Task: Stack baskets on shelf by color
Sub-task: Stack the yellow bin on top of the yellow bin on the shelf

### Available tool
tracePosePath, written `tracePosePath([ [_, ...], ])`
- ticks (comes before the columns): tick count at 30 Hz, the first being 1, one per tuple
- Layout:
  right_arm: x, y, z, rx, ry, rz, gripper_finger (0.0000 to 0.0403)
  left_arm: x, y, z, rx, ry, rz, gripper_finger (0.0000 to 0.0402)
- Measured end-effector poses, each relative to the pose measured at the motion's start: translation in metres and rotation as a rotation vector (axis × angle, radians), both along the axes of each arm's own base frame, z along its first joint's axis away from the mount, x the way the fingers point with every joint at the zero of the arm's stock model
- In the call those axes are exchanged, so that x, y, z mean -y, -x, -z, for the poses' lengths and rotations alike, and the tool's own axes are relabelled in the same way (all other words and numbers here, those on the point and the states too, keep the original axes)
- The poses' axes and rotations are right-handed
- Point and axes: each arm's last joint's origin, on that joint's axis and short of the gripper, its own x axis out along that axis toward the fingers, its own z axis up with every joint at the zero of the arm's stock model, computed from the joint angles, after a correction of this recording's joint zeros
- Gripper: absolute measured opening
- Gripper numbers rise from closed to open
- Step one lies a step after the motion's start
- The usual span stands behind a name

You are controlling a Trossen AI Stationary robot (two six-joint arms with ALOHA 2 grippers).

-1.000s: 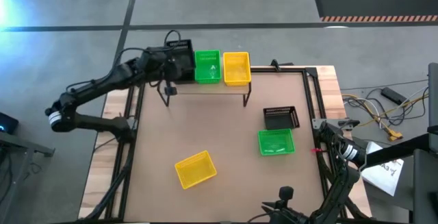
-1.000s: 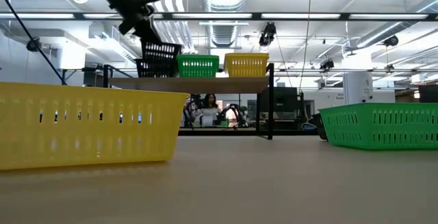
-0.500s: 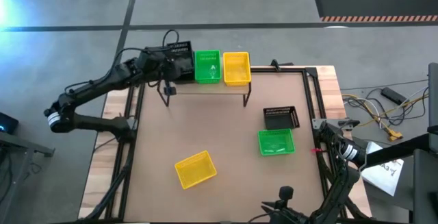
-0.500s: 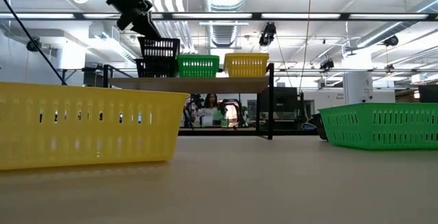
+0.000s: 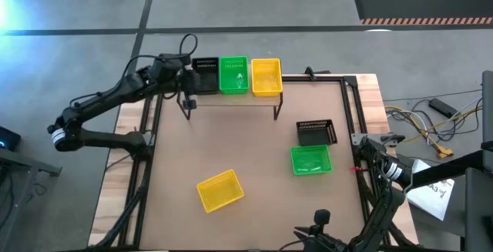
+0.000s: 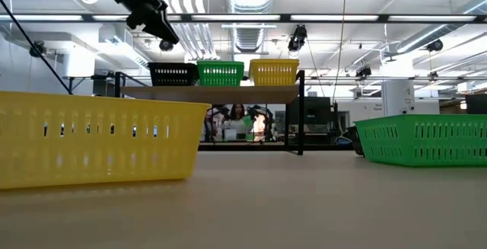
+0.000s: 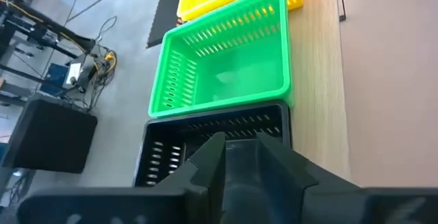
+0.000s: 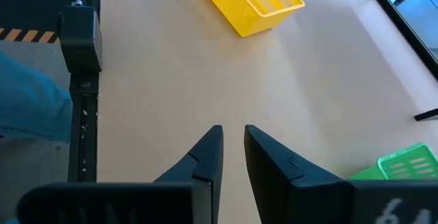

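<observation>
Black basket set down on the shelf

Release is judged the step in hand: the left gripper hangs just above the black slotted plastic basket at the left end of the light-wood shelf, fingers slightly parted, nothing gripped. Beside it a green basket and a yellow basket are seen. The right gripper waits, narrowly parted, empty. Next, the loose black basket on the table calls for pickup.

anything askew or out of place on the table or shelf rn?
Mostly tidy. The loose yellow basket lies skewed to the table edges, while the black basket and green basket near the right side sit nearly square. On the shelf, the black, green and yellow stacks stand in a straight row.
</observation>
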Motion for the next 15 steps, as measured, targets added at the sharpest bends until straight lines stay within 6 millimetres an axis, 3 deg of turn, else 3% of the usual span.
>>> tracePosePath([
  [9, 0.0, 0.0, 0.0, -0.001, 0.002, 0.0, 0.0054, 0.006, 0.002, -0.011, 0.083, 0.047, -0.029, 0.0097],
  [15, 0.0, 0.0, 0.0, 0.009, 0.008, 0.001, 0.0054, 0.032, 0.001, -0.008, 0.034, 0.081, 0.08, 0.009],
])
